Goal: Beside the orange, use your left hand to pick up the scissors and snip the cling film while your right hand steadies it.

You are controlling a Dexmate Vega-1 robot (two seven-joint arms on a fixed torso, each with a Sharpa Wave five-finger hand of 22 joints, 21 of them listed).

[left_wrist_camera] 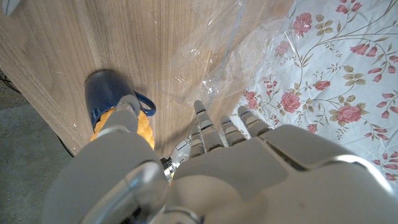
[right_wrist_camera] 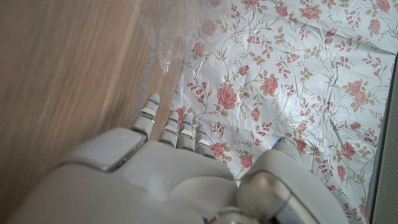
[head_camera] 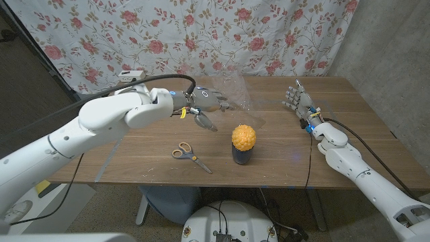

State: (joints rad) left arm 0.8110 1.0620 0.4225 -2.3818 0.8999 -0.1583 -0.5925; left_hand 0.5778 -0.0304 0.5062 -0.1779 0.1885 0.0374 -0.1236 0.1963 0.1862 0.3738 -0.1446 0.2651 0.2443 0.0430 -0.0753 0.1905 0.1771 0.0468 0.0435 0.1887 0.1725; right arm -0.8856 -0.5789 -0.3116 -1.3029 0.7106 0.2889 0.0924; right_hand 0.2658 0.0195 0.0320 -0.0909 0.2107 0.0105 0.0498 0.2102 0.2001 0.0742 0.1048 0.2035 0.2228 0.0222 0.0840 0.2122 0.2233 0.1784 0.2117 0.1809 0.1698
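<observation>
Scissors (head_camera: 190, 156) untouched (head view) | both robot hands (head_camera: 209, 107) (head_camera: 297, 99) spread, holding nothing

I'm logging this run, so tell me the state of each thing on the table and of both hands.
scissors: lying on the table, closed, untouched
cling film: loose and crumpled on the table, uncut
orange: sitting on a dark cup, upright
left hand: above the table by the film, holding nothing
right hand: fingers apart, holding nothing

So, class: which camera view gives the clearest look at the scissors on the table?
The head view: the scissors lie whole on the wooden table, grey and orange handles and blades plain, left of the orange. The wrist views show table, cling film and curtain, with just the tip of the scissors in the left one.
</observation>
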